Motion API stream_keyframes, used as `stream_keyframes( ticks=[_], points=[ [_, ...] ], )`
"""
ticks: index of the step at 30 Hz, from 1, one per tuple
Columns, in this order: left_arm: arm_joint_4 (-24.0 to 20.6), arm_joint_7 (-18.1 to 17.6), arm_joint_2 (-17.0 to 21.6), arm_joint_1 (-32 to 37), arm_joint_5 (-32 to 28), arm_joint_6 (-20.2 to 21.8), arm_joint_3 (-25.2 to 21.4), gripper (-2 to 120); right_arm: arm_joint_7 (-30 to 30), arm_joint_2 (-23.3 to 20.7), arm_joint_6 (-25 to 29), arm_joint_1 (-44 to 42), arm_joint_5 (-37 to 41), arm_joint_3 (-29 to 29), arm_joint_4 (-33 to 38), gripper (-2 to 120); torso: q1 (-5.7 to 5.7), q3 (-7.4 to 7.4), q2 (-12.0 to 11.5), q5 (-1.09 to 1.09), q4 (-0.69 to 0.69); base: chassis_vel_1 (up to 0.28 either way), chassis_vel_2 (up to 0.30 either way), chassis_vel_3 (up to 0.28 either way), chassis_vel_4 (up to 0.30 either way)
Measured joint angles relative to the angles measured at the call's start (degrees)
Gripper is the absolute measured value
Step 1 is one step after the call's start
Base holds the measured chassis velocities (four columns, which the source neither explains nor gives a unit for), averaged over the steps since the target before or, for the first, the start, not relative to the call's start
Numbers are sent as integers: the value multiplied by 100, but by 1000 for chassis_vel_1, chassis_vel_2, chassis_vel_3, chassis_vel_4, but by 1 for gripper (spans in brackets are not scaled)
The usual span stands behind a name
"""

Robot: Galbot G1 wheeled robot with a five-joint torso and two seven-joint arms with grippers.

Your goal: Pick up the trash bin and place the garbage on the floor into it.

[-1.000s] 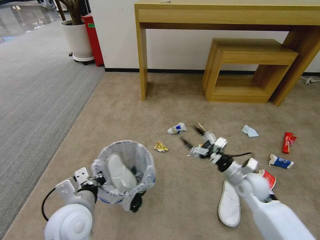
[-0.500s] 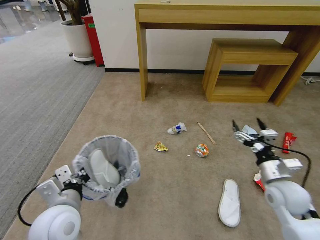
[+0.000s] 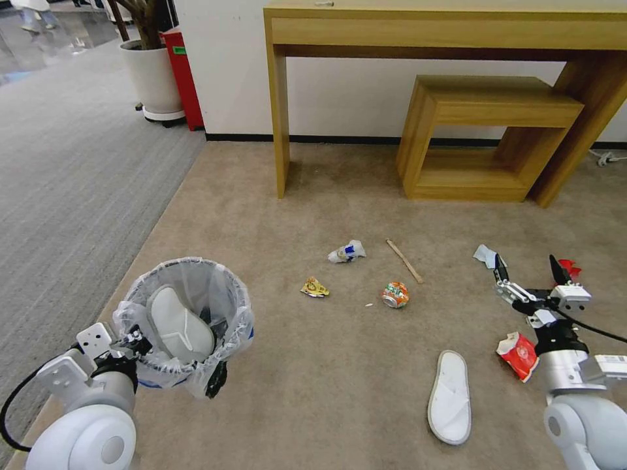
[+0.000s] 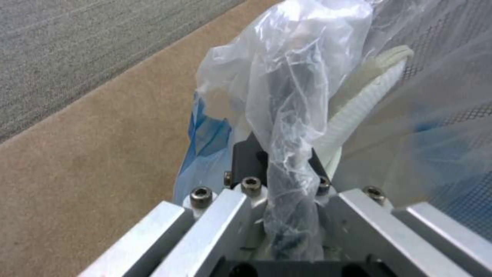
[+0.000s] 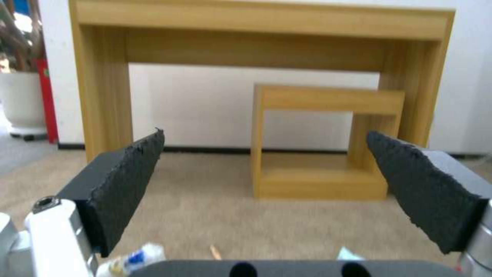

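The left gripper (image 3: 134,339) was clamped on the crinkled translucent liner at the rim of the round black trash bin (image 3: 186,313), down at eight o'clock on the beige short-pile carpet (image 3: 313,378). From the left wrist view, a twisted rope of clear plastic bag (image 4: 287,115) ran straight between the metal fingers, with black mesh wall showing through the film. Inside the bin, one soft white slipper (image 3: 179,326) stood on end.

Over at four o'clock, the right gripper (image 3: 528,271) hovered above the carpet, its two dark foam-faced pads (image 5: 128,181) spread wide with nothing between them, pointing toward the pale wooden desk (image 3: 457,32) and the boxy wooden stool (image 3: 490,130).

Litter lay scattered across the middle. A second flat white slipper (image 3: 449,397) lay at five o'clock. A crumpled red snack packet (image 3: 519,354) sat just beside the right arm. A squashed orange-and-green can (image 3: 395,294) rested near centre, a thin wooden stick (image 3: 404,260) just beyond it, a crushed blue-white paper cup (image 3: 346,251) and a small yellow wrapper (image 3: 314,286) toward the bin side. A pale blue tissue (image 3: 484,255) lay near the right gripper's left fingertip, and another red packet (image 3: 571,267) peeked out behind the right one.
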Motion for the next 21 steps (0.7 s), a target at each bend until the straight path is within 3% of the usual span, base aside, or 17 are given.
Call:
stream_keyframes(
  ticks=[3, 6, 7, 10, 14, 15, 18, 21],
  points=[
    [-10, 0, -17, 28, 75, -1, 69, 0, 344, -190, -365, -27, 137, -240, 99, 100, 0, 0, 0, 1, 0, 0, 0, 0, 0],
    [-33, -6, -87, 63, 177, -8, 198, 0, 659, -609, -1356, -48, 461, -603, 169, 100, 0, 0, 0, 0, 0, 0, 0, 0, 0],
    [-33, -6, -87, 63, 177, -8, 198, 0, 659, -609, -1356, -48, 461, -603, 169, 100, 0, 0, 0, 0, 0, 0, 0, 0, 0],
    [-36, -6, -136, 122, 248, -13, 249, 0, 918, -860, -2600, 71, 670, -862, 37, 100, 0, 0, 0, 0, 0, 0, 0, 0, 0],
    [-36, 11, -118, 172, 250, -38, 223, 0, 995, -1006, -3460, 284, 777, -1074, -346, 100, 0, 0, 0, 1, 0, 0, 0, 0, 0],
    [-36, 11, -118, 172, 250, -38, 223, 0, 995, -1006, -3460, 284, 777, -1074, -346, 100, 0, 0, 0, 1, 0, 0, 0, 0, 0],
    [-36, 22, -64, 202, 238, -58, 130, 0, 1315, -1066, -4547, 525, 1256, -1349, -750, 100, 0, 0, 0, 2, 1, 0, 0, 0, 0],
    [-36, 23, -51, 194, 233, -58, 120, 0, 1405, -1085, -4820, 516, 1229, -1446, -860, 100, 0, 1, 0, 1, 1, 0, 0, 0, 0]
  ],
)
